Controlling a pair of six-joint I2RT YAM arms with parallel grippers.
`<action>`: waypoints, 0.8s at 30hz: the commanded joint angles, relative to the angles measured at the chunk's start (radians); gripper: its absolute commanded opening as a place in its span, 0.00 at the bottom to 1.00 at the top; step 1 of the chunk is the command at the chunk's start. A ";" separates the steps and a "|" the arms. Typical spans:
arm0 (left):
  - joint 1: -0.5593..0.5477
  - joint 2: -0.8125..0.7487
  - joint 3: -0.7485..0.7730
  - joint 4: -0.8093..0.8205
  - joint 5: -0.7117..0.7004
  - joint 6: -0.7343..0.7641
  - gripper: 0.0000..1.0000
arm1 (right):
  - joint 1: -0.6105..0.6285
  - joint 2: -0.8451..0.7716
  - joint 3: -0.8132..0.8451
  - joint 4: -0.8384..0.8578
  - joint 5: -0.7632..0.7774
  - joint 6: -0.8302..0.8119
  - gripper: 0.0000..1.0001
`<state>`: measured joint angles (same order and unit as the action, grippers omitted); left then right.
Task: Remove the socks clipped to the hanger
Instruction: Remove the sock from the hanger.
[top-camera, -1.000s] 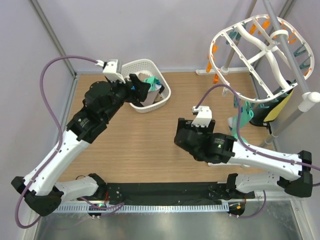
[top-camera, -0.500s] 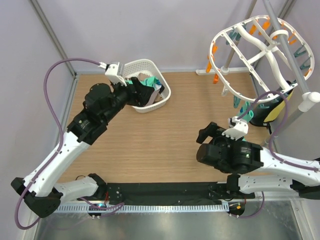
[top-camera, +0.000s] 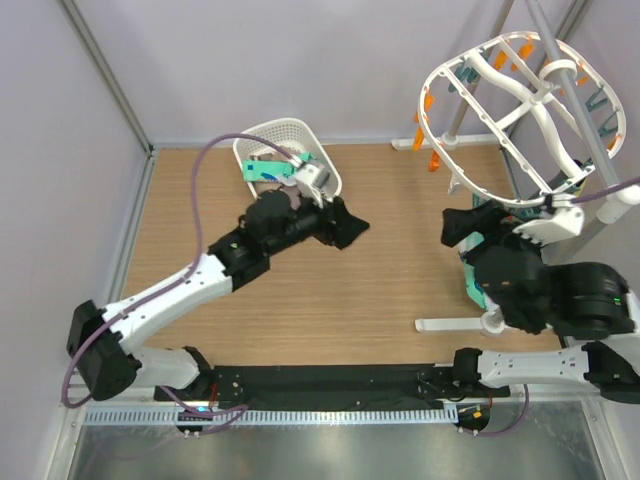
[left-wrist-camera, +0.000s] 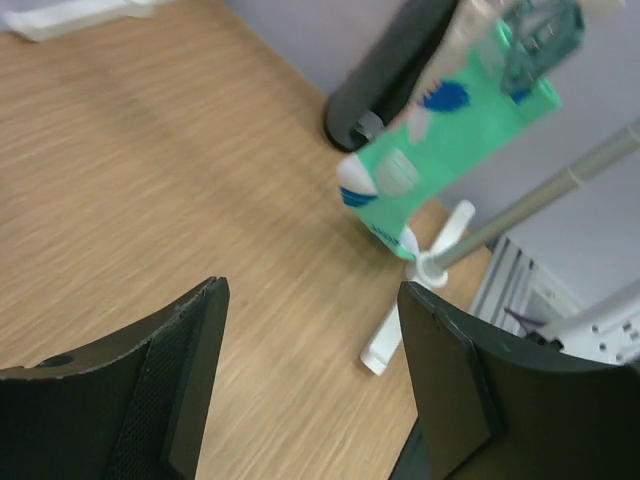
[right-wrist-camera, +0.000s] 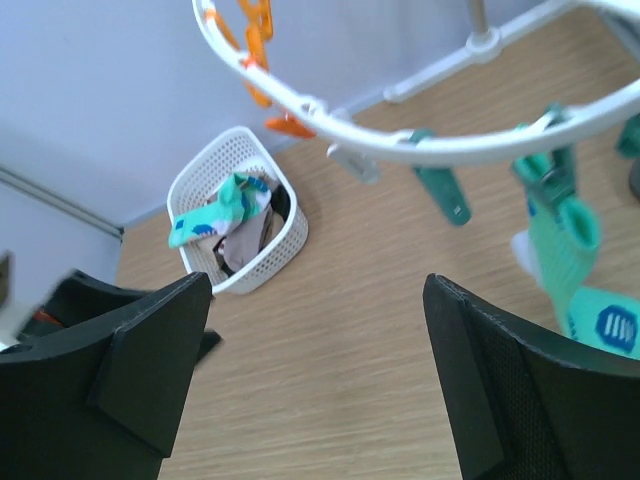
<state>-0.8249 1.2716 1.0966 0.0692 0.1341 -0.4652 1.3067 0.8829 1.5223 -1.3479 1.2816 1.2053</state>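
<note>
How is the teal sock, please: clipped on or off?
Clipped on: the teal sock hangs from a teal peg on the hanger.

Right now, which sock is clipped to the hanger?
The teal sock with white and blue marks, hanging from a teal peg on the rim of the hanger. The other socks, one also teal, lie piled in the white basket.

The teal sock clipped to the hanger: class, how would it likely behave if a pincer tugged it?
Probably floppy: the sock hangs limp from one peg. Likely light, since that small peg alone seems to carry it. A tug may rock the thin-framed hanger before the peg lets go.
</note>
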 joint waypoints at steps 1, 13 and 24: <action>-0.140 0.081 0.003 0.243 -0.034 0.117 0.73 | -0.004 -0.038 0.091 0.077 0.085 -0.376 0.94; -0.430 0.510 0.154 0.567 -0.292 0.287 0.77 | -0.004 -0.031 0.219 0.282 0.015 -0.584 0.95; -0.485 0.902 0.529 0.623 -0.467 0.373 0.80 | -0.004 -0.218 0.096 0.437 -0.062 -0.671 0.95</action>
<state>-1.3033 2.1185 1.5139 0.6094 -0.2245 -0.1566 1.3022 0.7059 1.6501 -0.9859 1.2484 0.5842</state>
